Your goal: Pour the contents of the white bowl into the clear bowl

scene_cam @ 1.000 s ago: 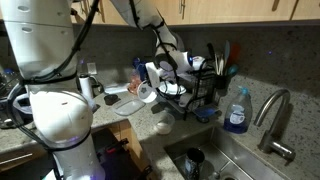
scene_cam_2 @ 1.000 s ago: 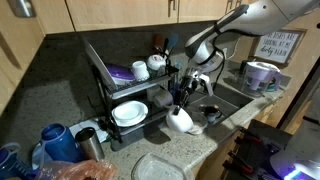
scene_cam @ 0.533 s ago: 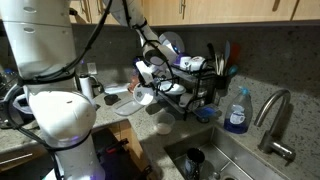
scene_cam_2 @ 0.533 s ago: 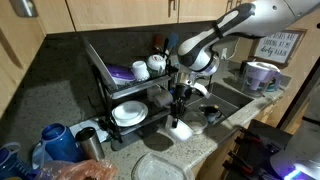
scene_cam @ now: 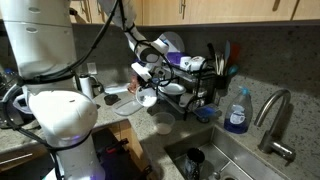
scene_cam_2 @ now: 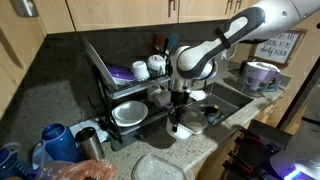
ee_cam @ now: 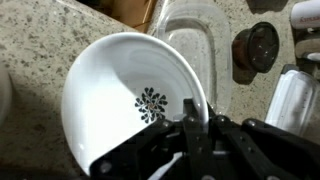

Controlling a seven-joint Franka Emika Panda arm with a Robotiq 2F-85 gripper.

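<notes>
Claw [ee_cam: 192,128] is pressed together on the near rim of the white bowl [ee_cam: 110,90], so the bowl is pinched by its edge and held up off the counter [ee_cam: 30,40]. In an exterior view the white bowl [scene_cam: 147,98] is seen right under the claw, in front of the dish rack [scene_cam: 190,90], and tipped a bit rather than level. Only a dark flower-shaped mark is seen at the bottom of the bowl, and that's print, not actual contents tbh. The clear bowl [scene_cam: 162,124] is sat on the counter lower down and off to one side, near the edge by the sink [scene_cam: 215,160], apart from the white one.

So the step in hand is judged to be the carry of an empty bowl, with nothing in it to pour. For the next move, the white bowl would need to be levelled and set down slowly, since only the rim is gripped. Something glassy is seen past the bowl in the wrist view, and it's a tray, not a bowl.
</notes>
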